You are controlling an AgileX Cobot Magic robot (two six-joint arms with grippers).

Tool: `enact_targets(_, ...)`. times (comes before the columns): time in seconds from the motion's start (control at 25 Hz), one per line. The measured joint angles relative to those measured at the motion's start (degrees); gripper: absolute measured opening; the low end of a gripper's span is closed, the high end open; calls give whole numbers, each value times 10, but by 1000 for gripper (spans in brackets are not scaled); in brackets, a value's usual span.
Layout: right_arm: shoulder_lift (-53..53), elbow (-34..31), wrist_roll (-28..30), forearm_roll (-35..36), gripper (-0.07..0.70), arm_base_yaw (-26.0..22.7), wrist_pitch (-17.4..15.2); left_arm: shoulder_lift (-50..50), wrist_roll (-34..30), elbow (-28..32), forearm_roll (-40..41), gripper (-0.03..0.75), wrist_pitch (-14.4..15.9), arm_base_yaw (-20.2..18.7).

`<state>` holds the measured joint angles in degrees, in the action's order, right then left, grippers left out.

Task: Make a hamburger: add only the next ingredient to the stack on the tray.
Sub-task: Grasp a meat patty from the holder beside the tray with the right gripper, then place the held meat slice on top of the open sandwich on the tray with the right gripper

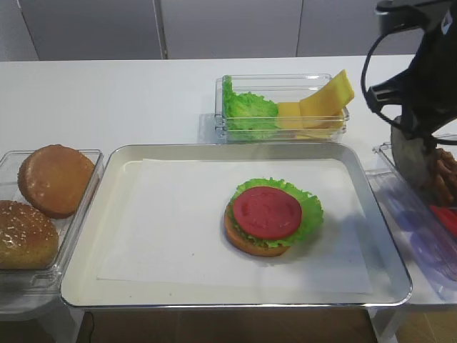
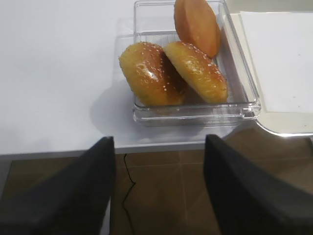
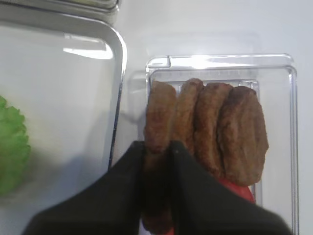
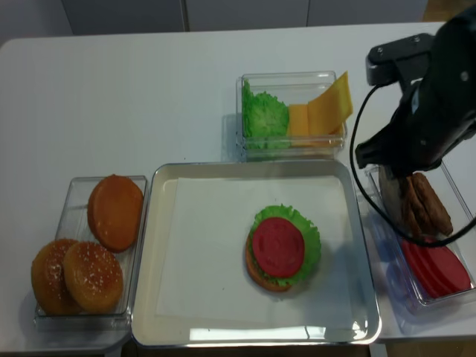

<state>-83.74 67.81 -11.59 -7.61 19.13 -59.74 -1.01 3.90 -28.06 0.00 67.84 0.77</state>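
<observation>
The stack [image 1: 265,213], a bottom bun with green lettuce and a red tomato slice on top, sits right of centre on the silver tray [image 1: 214,296] with its white paper liner. Several brown meat patties stand on edge in a clear box [image 3: 288,98] to the right of the tray. My right gripper [image 3: 157,147] is shut on the leftmost meat patty [image 3: 159,117], which is now lifted above the others. My left gripper [image 2: 159,139] hangs open and empty over the floor, just off the table's front edge near the bun box.
A clear box at the left holds a plain bun top [image 1: 56,179] and seeded bun tops [image 1: 25,234]. Behind the tray stands a box of lettuce and cheese slices [image 1: 282,107]. Red tomato slices [image 4: 439,266] lie in front of the patties.
</observation>
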Motion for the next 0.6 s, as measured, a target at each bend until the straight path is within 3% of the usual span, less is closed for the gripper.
enact_targets(0.28,84,0,-4,-23,125,32,-14,0,0,0,0,427,0,0)
enact_targets(0.48,102,0,-36,-70,125,108,-40,0,0,0,0,427,0,0)
enact_targets(0.6,102,0,-66,-90,125,160,-37,0,0,0,0,427,0,0)
